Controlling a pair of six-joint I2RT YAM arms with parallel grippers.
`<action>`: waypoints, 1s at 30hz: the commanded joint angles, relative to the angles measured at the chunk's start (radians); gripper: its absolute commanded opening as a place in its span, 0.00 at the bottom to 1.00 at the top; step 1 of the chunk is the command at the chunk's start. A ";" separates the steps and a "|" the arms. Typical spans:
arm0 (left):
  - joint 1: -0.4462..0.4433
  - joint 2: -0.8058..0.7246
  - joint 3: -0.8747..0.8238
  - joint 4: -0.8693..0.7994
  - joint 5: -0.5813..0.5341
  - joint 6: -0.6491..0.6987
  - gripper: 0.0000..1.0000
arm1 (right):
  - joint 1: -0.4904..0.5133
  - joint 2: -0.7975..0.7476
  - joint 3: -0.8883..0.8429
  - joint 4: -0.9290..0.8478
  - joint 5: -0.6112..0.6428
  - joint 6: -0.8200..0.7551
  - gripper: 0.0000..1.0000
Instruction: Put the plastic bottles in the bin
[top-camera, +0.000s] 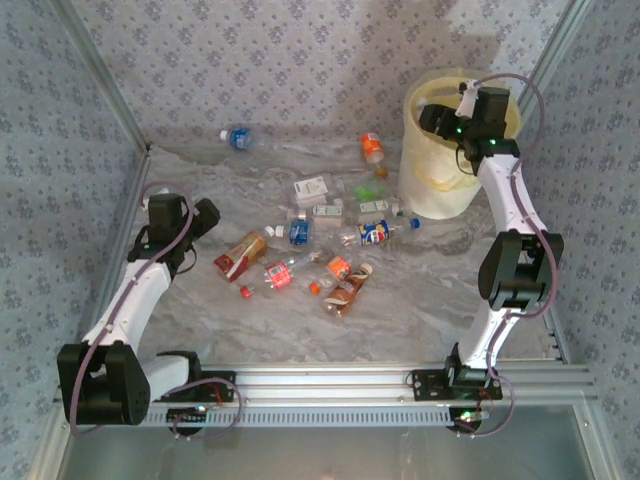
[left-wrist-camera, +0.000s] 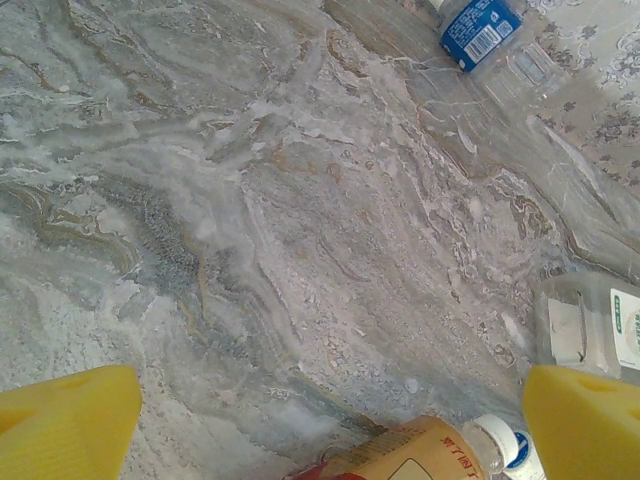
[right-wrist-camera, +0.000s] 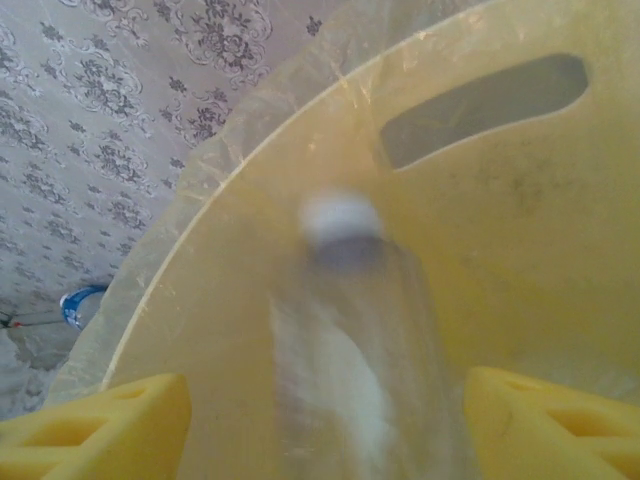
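Top view: the bin (top-camera: 438, 195) stands at the far right of the marble table (top-camera: 200, 180), close to the back wall (top-camera: 300, 60). The right gripper (top-camera: 440, 120) hangs over the bin's mouth. From its wrist: yellow fingertips (right-wrist-camera: 95, 425) spread wide, pinching nothing. Between them, inside the bin, a clear bottle (right-wrist-camera: 350, 330) with a white cap, heavily blurred, cap toward the slot handle cut-out (right-wrist-camera: 485, 105) in the bin wall; whether it touches the wall, cannot tell. The left gripper (top-camera: 208, 217) sits low over the table, well left of the bin, with the loose bottles lying between it and the bin. Its fingers (left-wrist-camera: 585, 420) also spread wide, gripping nothing; a tan-labelled bottle (left-wrist-camera: 400, 455) with a white cap lies on the table just ahead, between the two tips, not touched. Loose bottles, all outside the bin: an orange-labelled bottle (top-camera: 372, 148) just left of the bin; a blue-labelled bottle (top-camera: 378, 233) near the bin's base on its left front; a white-labelled bottle (top-camera: 315, 188) further left; a red-labelled bottle (top-camera: 277, 275) and a brown bottle (top-camera: 350, 290) well to the bin's near left; a blue-labelled bottle (top-camera: 237, 138) by the back wall, far left of the bin. Most look crushed; labels too small to read.
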 joint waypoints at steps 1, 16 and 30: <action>0.003 -0.032 0.018 -0.029 -0.015 0.020 0.98 | 0.006 -0.005 0.035 0.006 -0.053 0.013 0.78; -0.003 -0.061 0.118 -0.271 0.008 -0.017 0.98 | 0.002 -0.247 -0.083 0.041 0.046 -0.048 1.00; -0.155 -0.028 0.166 -0.268 0.070 0.373 0.98 | 0.015 -0.687 -0.527 0.262 0.027 0.003 1.00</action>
